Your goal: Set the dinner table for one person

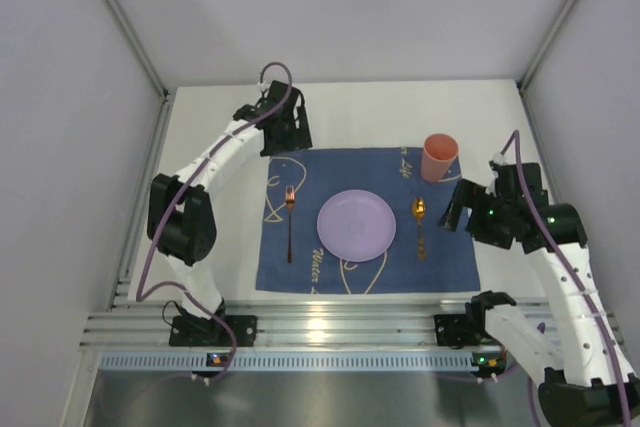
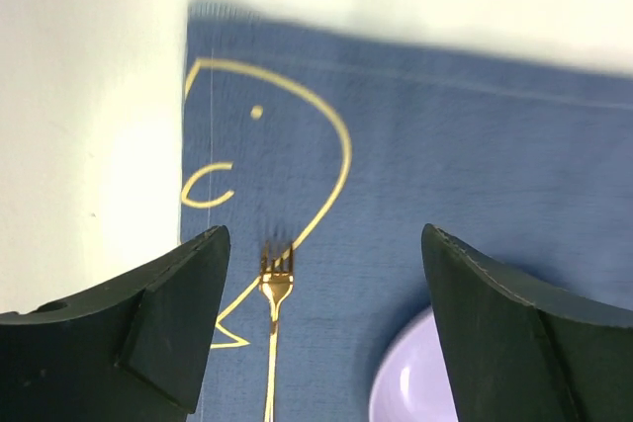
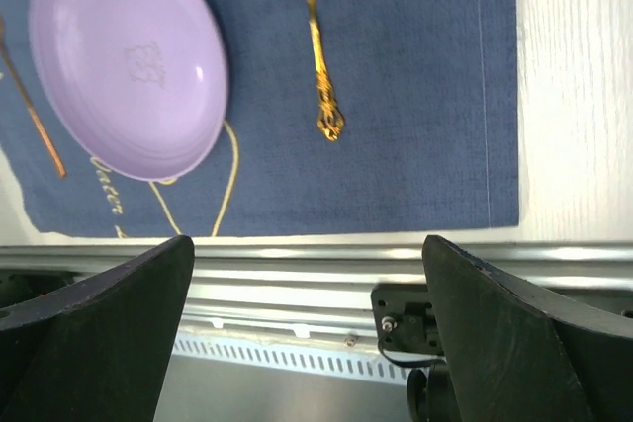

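The white dinner table [image 1: 370, 112] carries a dark blue cloth [image 1: 450, 257] with pale line drawings. On the cloth lie a lilac plate [image 1: 355, 224], a gold fork [image 1: 290, 222] to its left and a gold spoon [image 1: 420, 222] to its right. A salmon cup [image 1: 439, 157] stands upright at the cloth's back right corner. My left gripper [image 1: 285, 142] hovers open and empty over the cloth's back left corner, with the fork [image 2: 274, 313] and the plate's rim [image 2: 410, 387] below it. My right gripper [image 1: 457, 207] hovers open and empty at the cloth's right edge, seeing the plate [image 3: 124, 56] and spoon [image 3: 316, 37].
An aluminium rail [image 1: 330, 332] runs along the near edge with both arm bases on it; it also shows in the right wrist view [image 3: 297, 279]. Grey walls enclose the table on the left, back and right. Bare table lies beside the cloth [image 2: 89, 96] [image 3: 574, 96].
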`<action>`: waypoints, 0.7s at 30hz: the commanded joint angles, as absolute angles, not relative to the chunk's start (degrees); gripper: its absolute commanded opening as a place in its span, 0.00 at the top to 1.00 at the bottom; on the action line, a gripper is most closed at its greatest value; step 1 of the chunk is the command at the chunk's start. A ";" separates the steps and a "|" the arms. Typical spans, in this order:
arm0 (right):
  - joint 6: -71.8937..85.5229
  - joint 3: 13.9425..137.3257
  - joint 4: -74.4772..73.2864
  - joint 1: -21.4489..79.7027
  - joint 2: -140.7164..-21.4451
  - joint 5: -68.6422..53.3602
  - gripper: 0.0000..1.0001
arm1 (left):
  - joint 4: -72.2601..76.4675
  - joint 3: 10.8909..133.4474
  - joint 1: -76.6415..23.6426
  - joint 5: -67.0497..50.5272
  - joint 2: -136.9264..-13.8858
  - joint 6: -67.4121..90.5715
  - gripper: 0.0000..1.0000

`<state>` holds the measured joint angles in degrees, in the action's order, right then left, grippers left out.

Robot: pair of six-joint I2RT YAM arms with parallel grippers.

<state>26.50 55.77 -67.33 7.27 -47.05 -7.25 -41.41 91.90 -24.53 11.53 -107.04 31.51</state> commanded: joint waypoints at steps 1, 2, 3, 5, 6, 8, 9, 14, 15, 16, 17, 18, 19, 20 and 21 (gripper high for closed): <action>22.42 62.83 -63.90 7.03 -42.73 -10.01 0.00 | -41.58 94.93 -24.87 11.61 -96.97 28.39 0.16; 22.06 64.49 -62.94 7.81 -41.24 -10.72 0.00 | -41.05 93.96 -25.05 11.69 -95.03 28.04 0.15; 21.71 64.86 -62.32 8.00 -39.48 -11.85 0.00 | -40.44 92.48 -25.74 11.95 -90.40 27.86 0.15; 23.37 62.77 -61.27 8.09 -33.77 -7.77 0.00 | -37.37 84.93 -27.32 14.22 -84.41 27.69 0.15; 24.51 61.19 -60.56 8.09 -31.84 -6.08 0.00 | -35.79 81.77 -30.38 20.15 -77.50 27.25 0.15; 26.02 56.63 -59.68 8.00 -25.95 -3.09 0.00 | -28.27 69.92 -33.04 24.59 -69.91 27.33 0.12; 26.28 55.12 -59.24 8.09 -21.49 -2.29 0.00 | -24.65 65.35 -34.61 24.61 -62.48 26.64 0.01; 26.45 49.76 -60.63 9.23 -11.79 -1.32 0.00 | -12.66 42.38 -39.37 29.09 -45.28 25.30 0.02; 26.80 49.66 -61.78 9.23 -10.73 -0.88 0.00 | -13.87 41.49 -39.37 27.96 -42.65 24.79 0.01; 26.89 49.57 -63.61 9.23 -10.29 -0.53 0.00 | -14.50 40.44 -39.37 26.21 -42.02 24.44 0.02; 27.24 49.31 -64.07 9.23 -9.76 -0.18 0.00 | -16.24 40.60 -39.37 26.10 -42.01 24.69 0.02; 27.51 49.31 -64.33 9.32 -9.15 1.22 0.00 | -17.56 40.87 -39.46 26.10 -42.19 25.05 0.02; 27.77 49.31 -63.99 9.23 -8.36 1.32 0.00 | -19.49 41.48 -39.38 26.28 -42.45 25.14 0.03; 27.60 49.13 -63.46 9.23 -8.18 0.27 0.00 | -20.21 41.75 -39.38 26.71 -42.63 25.57 0.04; 27.25 48.87 -62.94 9.32 -8.17 -1.30 0.00 | -20.65 41.84 -39.46 27.15 -42.54 25.84 0.04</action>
<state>26.83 48.99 -63.90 8.64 -9.30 -1.17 -21.47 40.73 -39.13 25.21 -42.85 25.76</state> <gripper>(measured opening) 0.996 0.968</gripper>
